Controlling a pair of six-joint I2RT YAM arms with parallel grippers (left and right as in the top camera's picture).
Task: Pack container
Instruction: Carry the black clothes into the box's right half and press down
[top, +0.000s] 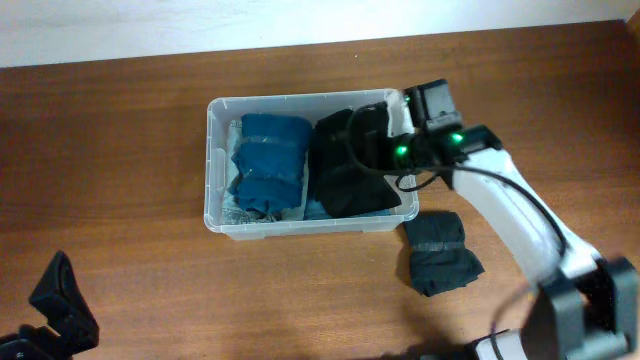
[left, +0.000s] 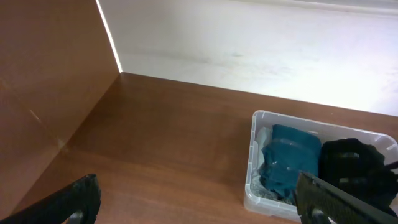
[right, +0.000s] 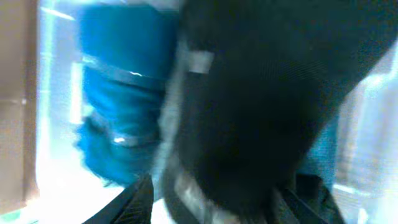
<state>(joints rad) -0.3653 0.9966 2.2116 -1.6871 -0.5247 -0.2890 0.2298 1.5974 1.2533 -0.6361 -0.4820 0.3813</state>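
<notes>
The clear plastic container sits mid-table and holds a blue rolled cloth on its left and a black rolled cloth on its right. My right gripper is down inside the container's right half, over the black cloth. In the right wrist view its fingers stand apart on either side of the black cloth, the gripper open. My left gripper is wide open and holds nothing, high at the front left, well away from the container.
A second black rolled cloth lies on the wooden table just outside the container's front right corner, under my right arm. A pale wall runs along the table's far edge.
</notes>
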